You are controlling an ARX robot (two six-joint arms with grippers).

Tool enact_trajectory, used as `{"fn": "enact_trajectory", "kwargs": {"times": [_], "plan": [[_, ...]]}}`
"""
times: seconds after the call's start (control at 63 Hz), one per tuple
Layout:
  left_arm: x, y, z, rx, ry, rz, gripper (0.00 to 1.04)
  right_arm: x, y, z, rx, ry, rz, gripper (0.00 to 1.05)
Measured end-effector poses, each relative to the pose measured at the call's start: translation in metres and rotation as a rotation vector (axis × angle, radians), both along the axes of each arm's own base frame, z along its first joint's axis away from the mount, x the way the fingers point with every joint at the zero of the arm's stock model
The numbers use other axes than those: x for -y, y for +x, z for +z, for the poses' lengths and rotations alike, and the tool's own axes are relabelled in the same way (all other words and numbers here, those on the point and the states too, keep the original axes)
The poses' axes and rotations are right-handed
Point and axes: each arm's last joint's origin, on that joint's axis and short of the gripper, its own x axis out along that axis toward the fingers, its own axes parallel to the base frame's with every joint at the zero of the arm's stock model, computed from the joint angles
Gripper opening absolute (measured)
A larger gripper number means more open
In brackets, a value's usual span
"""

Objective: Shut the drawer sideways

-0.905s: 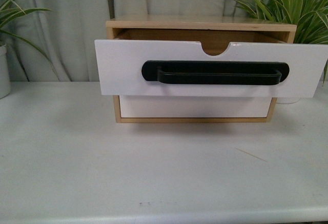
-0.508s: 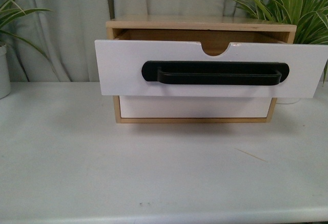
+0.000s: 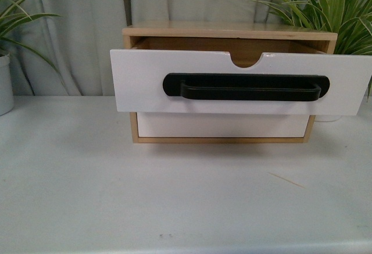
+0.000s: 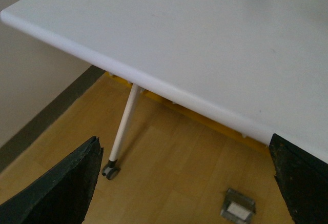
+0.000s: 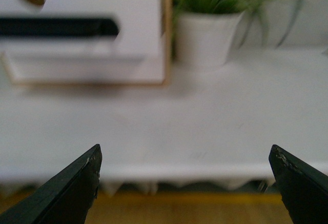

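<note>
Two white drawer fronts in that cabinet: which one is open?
The upper drawer, with the black bar handle: it juts forward out of the cabinet. The plain lower front sits flush.

text: none legible | labels: none | brands: none (drawer (image 3: pixel 145 79) front plain white)

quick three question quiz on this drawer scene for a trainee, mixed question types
1. True or false: the drawer is fully shut in the cabinet.
2. Fill in: the drawer with the black handle sits ___ the plain white front.
3. The right gripper holds: A the black handle, B nothing, C a plant pot.
Key: 1 false; 2 above; 3 B.
</note>
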Motion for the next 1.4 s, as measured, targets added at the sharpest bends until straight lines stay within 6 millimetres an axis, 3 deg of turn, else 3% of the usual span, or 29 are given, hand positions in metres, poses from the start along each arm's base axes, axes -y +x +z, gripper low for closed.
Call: {"fn": "enact_trajectory", "kwargs": {"times": [0.127,0.27,0.54,0.81,1.095,1.397], "plan": [[0.013,0.021,0.024,0.141,-0.23,0.013,0.99,-0.002,0.011,0.014,0.054,-0.123,0.045,0.96],[0.031,0.053,0.039,0.181,-0.399,-0.066,0.99,-0.007,0.03,0.017,0.091,-0.314,0.12,0.96],[0.078,0.109,0.059,0.183,-0.537,-0.221,0.99,-0.02,0.068,0.025,0.147,-0.552,0.244,0.96],[0.121,0.157,0.065,0.149,-0.603,-0.316,0.99,-0.028,0.104,0.027,0.166,-0.638,0.292,0.96],[0.137,0.185,0.06,0.121,-0.641,-0.336,0.99,-0.037,0.132,0.028,0.178,-0.65,0.306,0.96],[0.138,0.197,0.06,0.111,-0.653,-0.345,0.99,-0.044,0.16,0.032,0.196,-0.649,0.313,0.96]]}}
